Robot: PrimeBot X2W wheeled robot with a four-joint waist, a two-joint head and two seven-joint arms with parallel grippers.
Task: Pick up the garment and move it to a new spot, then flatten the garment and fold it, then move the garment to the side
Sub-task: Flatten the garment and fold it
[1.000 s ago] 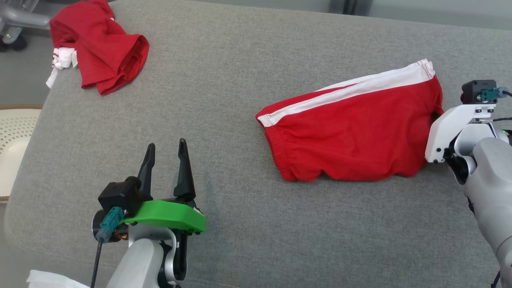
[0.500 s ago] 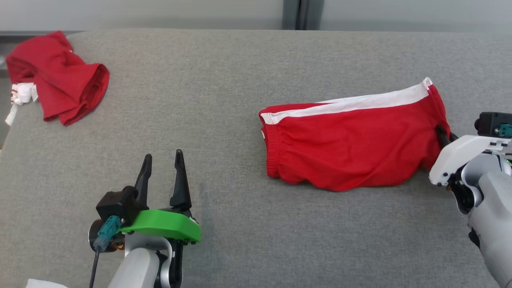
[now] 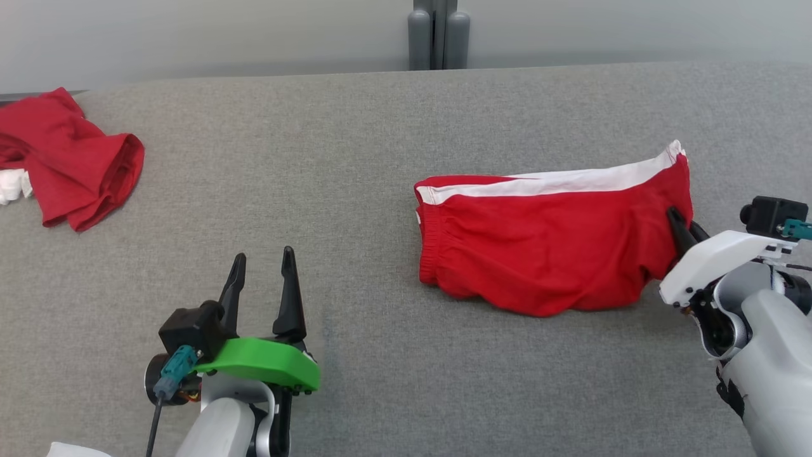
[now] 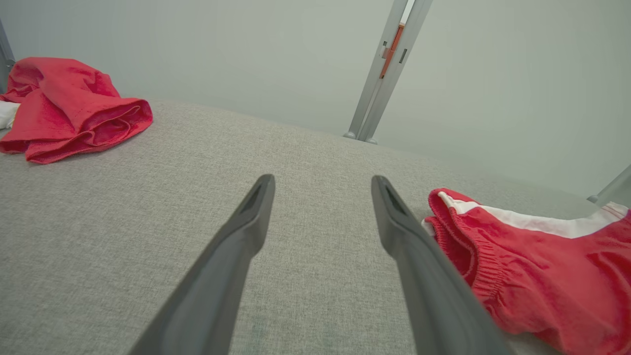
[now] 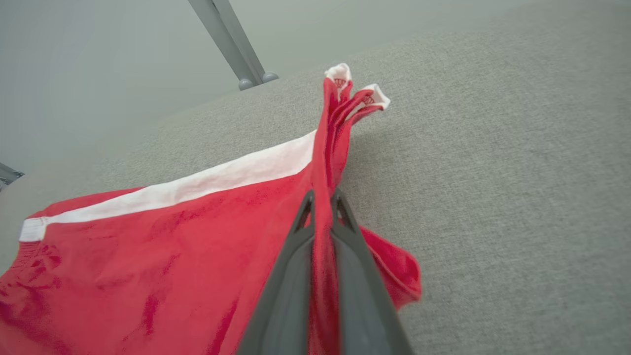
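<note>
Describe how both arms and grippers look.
The left gripper has long, dark, tapering jaws, a green cover, a black camera block and a teal plug with a black cable. The right gripper matches, but its cover is white. Both forearms are pale grey.

surface: wide grey woven fabric top (image 3: pixel 355 158) | wall (image 3: pixel 190 32): plain pale grey-green, just behind far edge | fixture: grey metal post (image 3: pixel 438 38) against wall, orange-red strip (image 4: pixel 391 47) on it in left wrist view — second post (image 4: pixel 611 190) at that view's right edge | light: soft, even
</note>
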